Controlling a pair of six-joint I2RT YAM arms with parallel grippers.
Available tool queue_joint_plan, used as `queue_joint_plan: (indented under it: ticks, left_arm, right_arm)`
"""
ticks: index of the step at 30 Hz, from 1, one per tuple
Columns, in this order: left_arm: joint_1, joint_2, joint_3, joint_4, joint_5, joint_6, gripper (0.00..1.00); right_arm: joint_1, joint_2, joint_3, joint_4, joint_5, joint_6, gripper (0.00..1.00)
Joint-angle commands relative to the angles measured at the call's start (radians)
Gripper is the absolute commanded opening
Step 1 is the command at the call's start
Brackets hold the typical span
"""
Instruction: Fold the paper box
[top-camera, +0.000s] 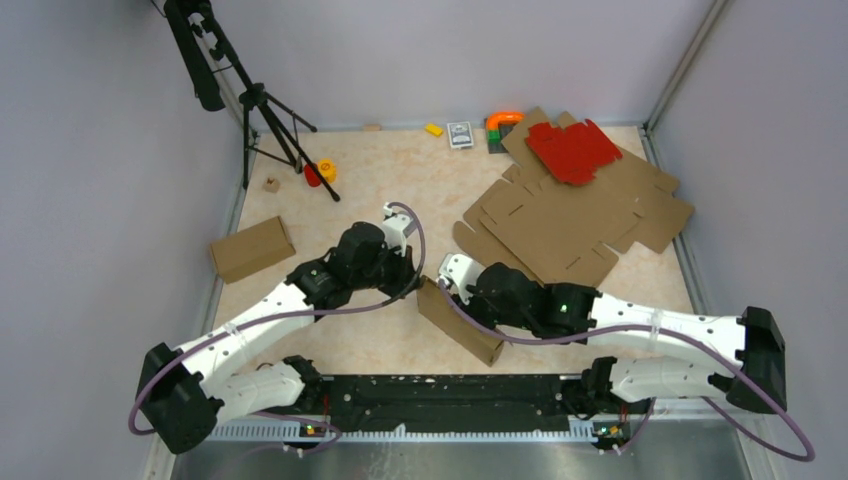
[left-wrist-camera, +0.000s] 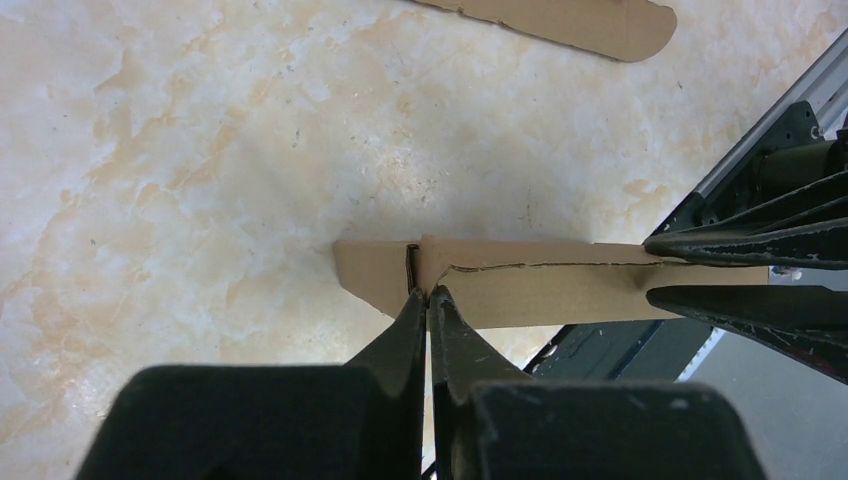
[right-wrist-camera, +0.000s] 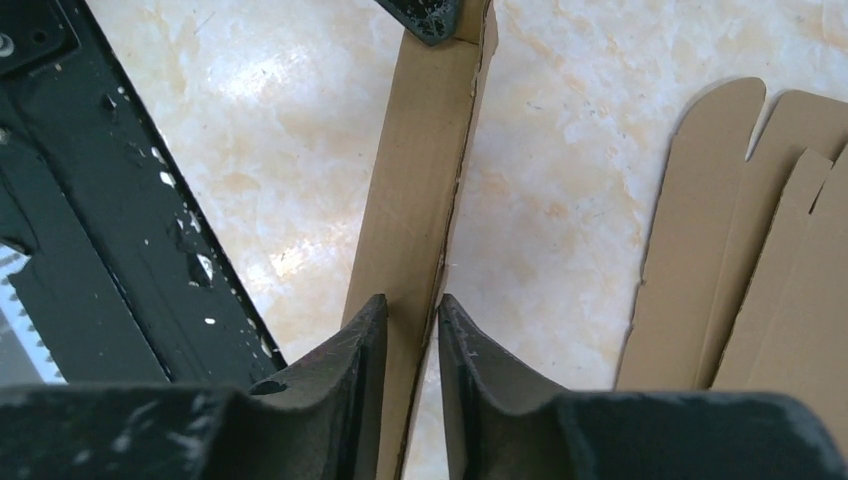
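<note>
- The box sits on the table at the near edge, in the middle, between the two arms.
- It stands slanted, with one end pointing far left and the other end near right.
- The left gripper has its fingers pressed tight together. The tips touch the top edge of the box at its far left end, next to a small slot.
- I cannot tell if a thin bit of card is caught between those fingers.
- The right gripper has one finger on each side of the top edge, farther along toward the near right end. It is closing on the box there.
- Both grippers reach down onto the box from above.
- Flat brown sheets lie far right, well apart from the box.
- A red sheet lies on top of them.
- Another box, all closed up, lies at the left edge.
</note>
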Motion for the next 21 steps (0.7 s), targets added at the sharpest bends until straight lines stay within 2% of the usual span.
queue_joint_plan:
  ticks: [1,7,11,15,18,21]
  left_arm:
    - [-0.008,0.018,0.024,-0.026,-0.015,-0.008,0.0]
    - [-0.015,0.013,0.024,-0.032,-0.03,-0.009,0.0]
    - [-0.022,0.009,0.021,-0.033,-0.034,-0.009,0.0]
    - [-0.03,0.01,0.02,-0.033,-0.043,-0.013,0.0]
    - [-0.035,0.012,0.02,-0.033,-0.048,-0.017,0.0]
    - [-0.04,0.015,0.023,-0.033,-0.053,-0.02,0.0]
  right_arm:
    - [0.02,-0.018,-0.009,0.04,-0.018,-0.015,0.22]
    - [0.028,-0.009,-0.013,0.034,-0.027,-0.014,0.1]
    - [0.043,0.003,-0.007,0.036,-0.023,-0.014,0.12]
    - [0.044,-0.002,0.013,0.065,-0.032,0.05,0.29]
    - [0.045,0.003,0.042,0.079,-0.047,0.091,0.48]
    - [0.048,0.056,0.086,0.04,-0.016,0.125,0.61]
